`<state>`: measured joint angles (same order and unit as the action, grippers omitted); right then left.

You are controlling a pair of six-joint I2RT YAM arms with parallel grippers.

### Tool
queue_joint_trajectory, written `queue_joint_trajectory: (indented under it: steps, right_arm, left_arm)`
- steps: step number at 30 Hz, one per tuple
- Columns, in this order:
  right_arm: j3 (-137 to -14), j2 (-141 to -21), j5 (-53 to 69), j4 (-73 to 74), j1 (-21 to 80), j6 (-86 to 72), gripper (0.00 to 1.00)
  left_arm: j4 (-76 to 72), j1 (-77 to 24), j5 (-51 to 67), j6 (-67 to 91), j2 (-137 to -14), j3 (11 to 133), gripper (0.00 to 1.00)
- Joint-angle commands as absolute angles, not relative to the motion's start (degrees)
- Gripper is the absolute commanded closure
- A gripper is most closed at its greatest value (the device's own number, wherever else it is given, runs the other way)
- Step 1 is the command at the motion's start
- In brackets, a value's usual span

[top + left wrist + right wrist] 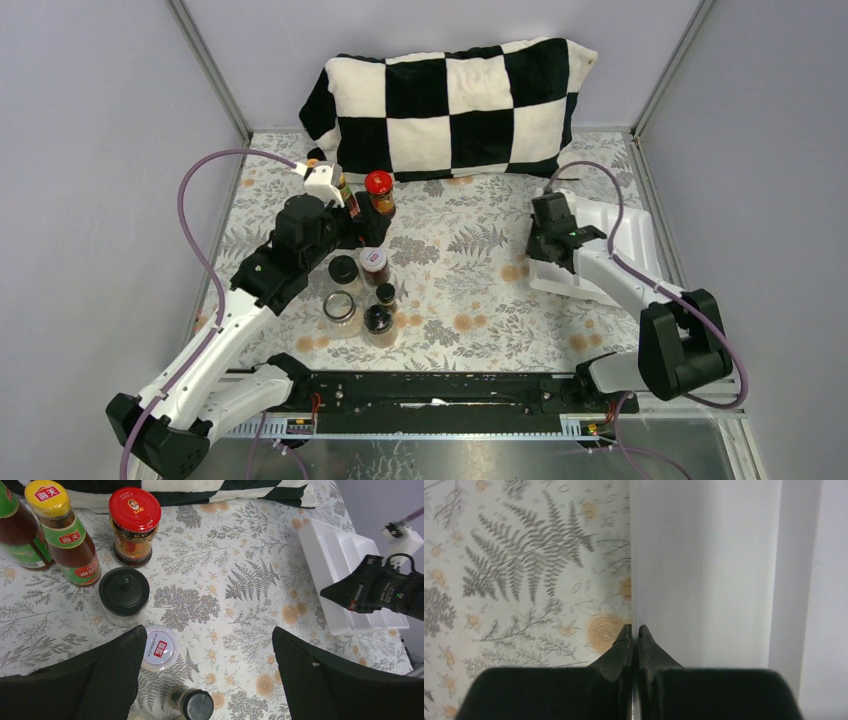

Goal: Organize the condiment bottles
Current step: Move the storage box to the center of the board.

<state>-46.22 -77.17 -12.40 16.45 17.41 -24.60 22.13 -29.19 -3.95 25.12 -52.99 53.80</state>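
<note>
We note plain, pale lavender-grey walls (90, 150) closing in the left, back and right sides, joined at the two far corners by slim metal posts (208, 70) that slant up out of view. The table is covered by a light cloth (470, 290) printed with grey ferns and small peach flowers. A black-and-white checked pillow (450, 100) lies against the back wall, and brushed metal (480, 458) shows at the near edge. Light is even and soft, shadows faint.
</note>
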Motion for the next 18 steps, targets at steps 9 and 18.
queue_joint_trajectory:
  steps: [9, 18]
  right_arm:
    - [-53.67, -87.61, -12.25, 11.44, 29.40, -18.01, 1.00]
    - [-55.35, -93.69, -12.06, 8.59, 40.84, -14.44, 1.00]
  left_arm:
    - [23.33, -28.82, -4.22, 25.93, -51.88, 54.43, 0.01]
    - [22.77, -28.83, -4.31, 26.00, -52.45, 53.70, 0.01]
